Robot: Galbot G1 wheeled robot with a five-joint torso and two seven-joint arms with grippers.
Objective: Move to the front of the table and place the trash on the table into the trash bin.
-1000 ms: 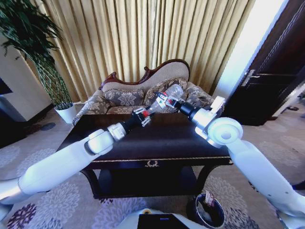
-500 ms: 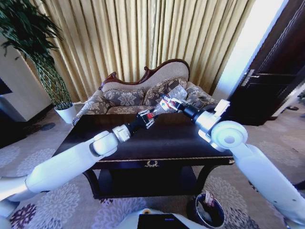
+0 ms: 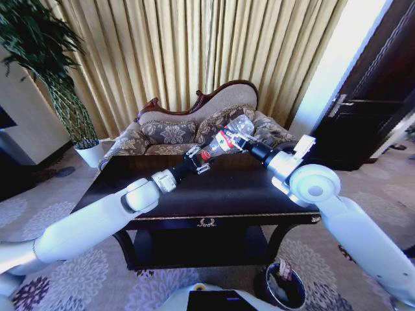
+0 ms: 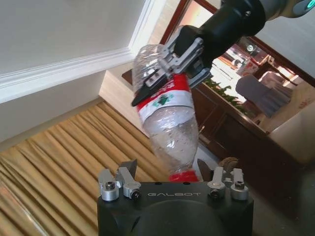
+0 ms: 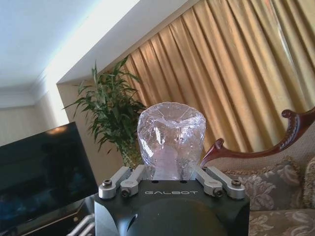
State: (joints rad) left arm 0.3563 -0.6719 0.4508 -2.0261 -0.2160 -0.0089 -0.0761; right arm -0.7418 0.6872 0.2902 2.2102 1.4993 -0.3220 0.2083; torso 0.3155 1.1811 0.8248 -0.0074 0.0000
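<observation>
A clear plastic bottle (image 3: 228, 135) with a red label hangs tilted above the far side of the dark table (image 3: 214, 194). My right gripper (image 3: 237, 143) is shut on its body at the label; in the left wrist view the right gripper (image 4: 165, 73) clamps the bottle (image 4: 172, 128) crosswise. My left gripper (image 3: 200, 157) sits at the red cap end. Its fingers (image 4: 129, 168) stand open on either side of the cap without touching it. In the right wrist view the bottle's base (image 5: 171, 132) rises between the right gripper (image 5: 171, 167) fingers. The trash bin (image 3: 282, 285) stands on the carpet at the table's front right.
A patterned sofa (image 3: 175, 133) stands behind the table before gold curtains. A white plant pot (image 3: 91, 154) sits at the far left and a dark door (image 3: 369, 110) at the right. Patterned carpet (image 3: 91, 272) lies in front of the table.
The right arm has drawn the bottle slightly right. The left gripper followed a little, and the red cap now shows between its opened fingers.
</observation>
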